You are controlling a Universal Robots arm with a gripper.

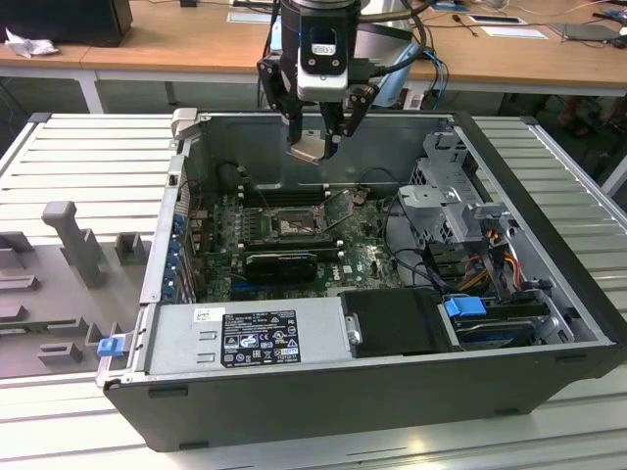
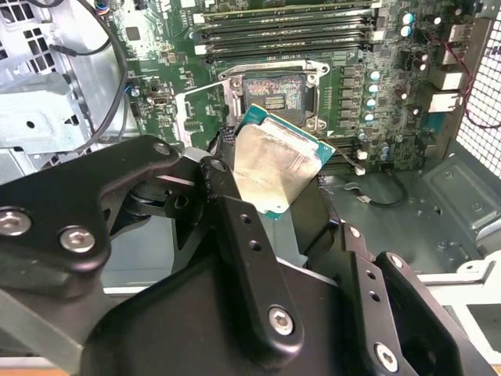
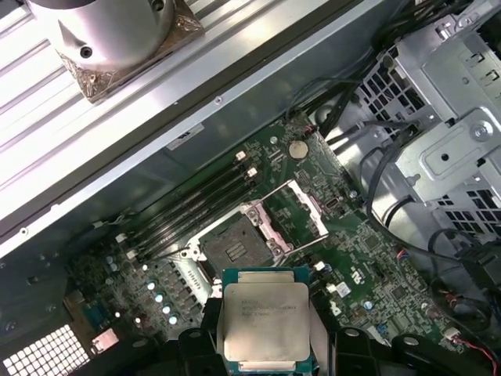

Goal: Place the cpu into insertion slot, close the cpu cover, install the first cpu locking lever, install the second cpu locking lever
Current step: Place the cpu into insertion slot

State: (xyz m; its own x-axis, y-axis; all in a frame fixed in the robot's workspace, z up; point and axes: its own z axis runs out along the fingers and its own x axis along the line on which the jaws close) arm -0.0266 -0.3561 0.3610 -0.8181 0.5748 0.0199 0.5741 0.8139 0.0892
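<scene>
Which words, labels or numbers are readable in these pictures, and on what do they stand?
Black label on the power supply: print too small to read.
White sticker beside it: too small to read.
Print on the cpu: too faint to read.

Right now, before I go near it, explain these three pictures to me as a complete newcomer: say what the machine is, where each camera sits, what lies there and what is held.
The machine is a single robot arm; its grasping end, the tool, hangs over an open computer case lying on a slatted metal table. The exterior view comes from a camera off the arm; both wrist views come from cameras riding on the arm. The tool is shut on the cpu, a flat silvery chip, held above the green motherboard. Below it, the insertion slot is bare, and the cpu cover stands open beside it.
</scene>
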